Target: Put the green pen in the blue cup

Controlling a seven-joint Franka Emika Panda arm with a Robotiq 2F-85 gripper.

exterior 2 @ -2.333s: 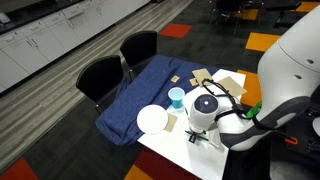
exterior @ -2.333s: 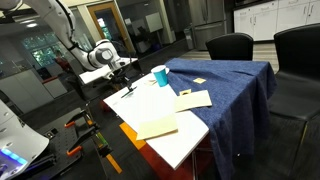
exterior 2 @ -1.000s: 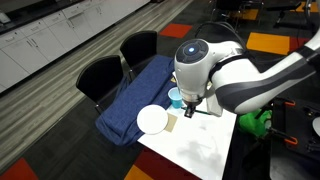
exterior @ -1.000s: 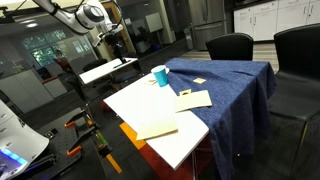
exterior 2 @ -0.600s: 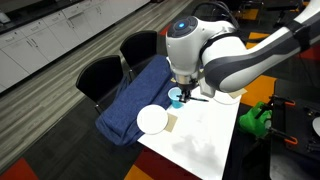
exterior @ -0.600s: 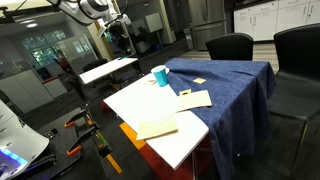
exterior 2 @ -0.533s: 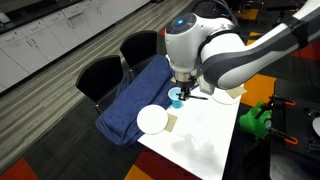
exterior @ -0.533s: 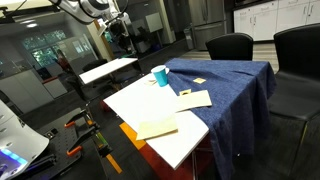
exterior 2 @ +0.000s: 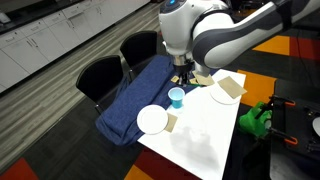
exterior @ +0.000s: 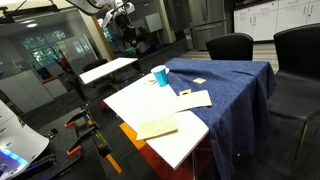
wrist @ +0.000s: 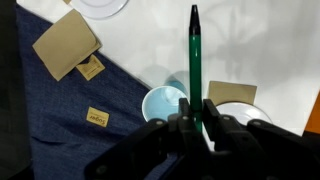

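The arm [exterior 2: 205,35] is lifted high, its bulky white links filling the top of an exterior view. The wrist is bent so that the pincer [exterior 2: 185,72] points straight down beneath it. In an exterior view from farther off, the arm [exterior: 108,8] reaches in from the upper edge and the dark pincer [exterior: 128,35] hangs in the air below it. In the wrist view the pincer [wrist: 196,128] comes in from the bottom edge. Its two dark fingers [wrist: 213,130] are drawn close together and clamped on the green pen [wrist: 194,60], which juts straight out past the fingertips.
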